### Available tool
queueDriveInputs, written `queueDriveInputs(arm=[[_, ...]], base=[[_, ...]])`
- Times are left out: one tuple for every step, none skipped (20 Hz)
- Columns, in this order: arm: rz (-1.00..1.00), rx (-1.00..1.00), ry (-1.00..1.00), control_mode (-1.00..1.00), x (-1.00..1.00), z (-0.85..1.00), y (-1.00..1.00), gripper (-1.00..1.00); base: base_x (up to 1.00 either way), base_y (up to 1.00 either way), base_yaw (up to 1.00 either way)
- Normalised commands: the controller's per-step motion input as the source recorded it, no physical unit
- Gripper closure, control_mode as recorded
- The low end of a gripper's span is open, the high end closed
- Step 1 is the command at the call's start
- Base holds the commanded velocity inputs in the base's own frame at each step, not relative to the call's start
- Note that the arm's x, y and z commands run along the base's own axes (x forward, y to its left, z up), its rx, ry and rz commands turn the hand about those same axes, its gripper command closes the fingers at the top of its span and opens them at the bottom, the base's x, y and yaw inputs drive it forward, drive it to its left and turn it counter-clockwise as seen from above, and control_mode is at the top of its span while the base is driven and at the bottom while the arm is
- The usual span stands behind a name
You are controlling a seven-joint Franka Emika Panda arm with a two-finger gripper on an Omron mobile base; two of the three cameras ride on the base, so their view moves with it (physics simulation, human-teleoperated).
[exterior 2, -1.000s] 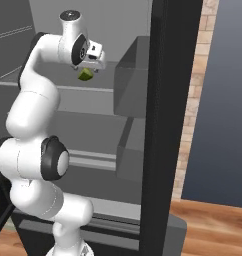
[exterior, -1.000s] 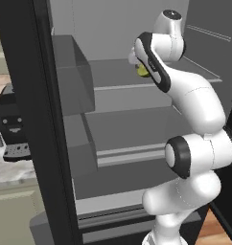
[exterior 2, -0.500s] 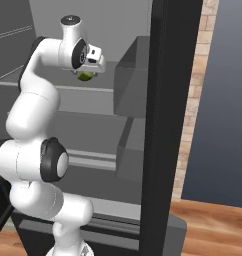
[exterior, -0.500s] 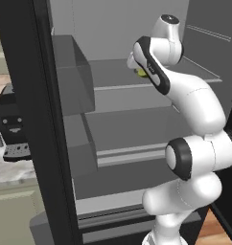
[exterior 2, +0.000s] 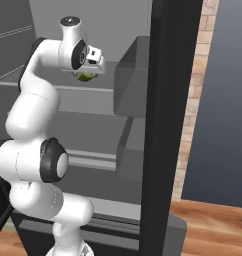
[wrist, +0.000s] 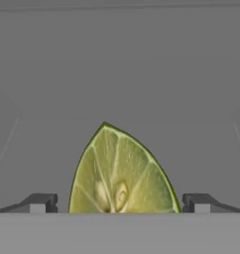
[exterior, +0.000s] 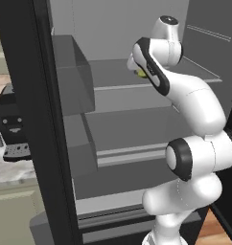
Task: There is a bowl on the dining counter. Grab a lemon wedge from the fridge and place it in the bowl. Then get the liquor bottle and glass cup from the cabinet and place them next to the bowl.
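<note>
Between the fingertips: a yellow-green, wedge-shaped lemon slice is framed in the hand view, cut face toward the camera, pointed end up.
Wedge location: it is seen lying on the grey upper shelf of the open dark-framed fridge, just under the hand.
Gripper: the white arm's two-finger gripper is spread wide, one dark tip on each side of the wedge; nothing is held.
Step in hand: the grasp of the wedge, judged not yet closed.
Advice: the hand should be kept centred, lowered until the tips flank the thickest part, then closed gently.
Risk: the wedge could be squeezed out sideways if pinched near its thin point.
</note>
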Motion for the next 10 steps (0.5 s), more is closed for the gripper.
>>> queueDriveInputs(arm=[[0.00, -0.03, 0.07, -1.00, 0.00, -0.25, 0.04, -1.00], [0.00, -0.03, 0.05, -1.00, 0.00, -0.19, 0.01, 1.00], [0.00, -0.01, 0.04, -1.00, 0.00, -0.19, 0.00, 1.00], [0.00, 0.00, 0.06, -1.00, 0.00, -0.16, 0.00, 1.00], [0.00, -0.02, 0.07, -1.00, 0.00, -0.19, 0.00, 1.00], [0.00, -0.02, 0.06, -1.00, 0.00, -0.16, 0.00, 1.00], [0.00, -0.05, 0.09, -1.00, 0.00, -0.10, 0.04, 1.00], [0.00, -0.16, 0.16, -1.00, 0.00, -0.12, 0.52, 1.00], [0.00, -0.21, 0.20, -1.00, 0.04, -0.24, 0.66, 1.00], [0.00, -0.13, 0.20, -1.00, 0.03, -0.17, 0.29, 1.00]], base=[[0.00, 0.00, 0.00], [0.00, 0.00, 0.00], [0.00, 0.00, 0.00], [0.00, 0.00, 0.00], [0.00, 0.00, 0.00], [0.00, 0.00, 0.00], [0.00, 0.00, 0.00], [0.00, 0.00, 0.00], [0.00, 0.00, 0.00], [0.00, 0.00, 0.00]])
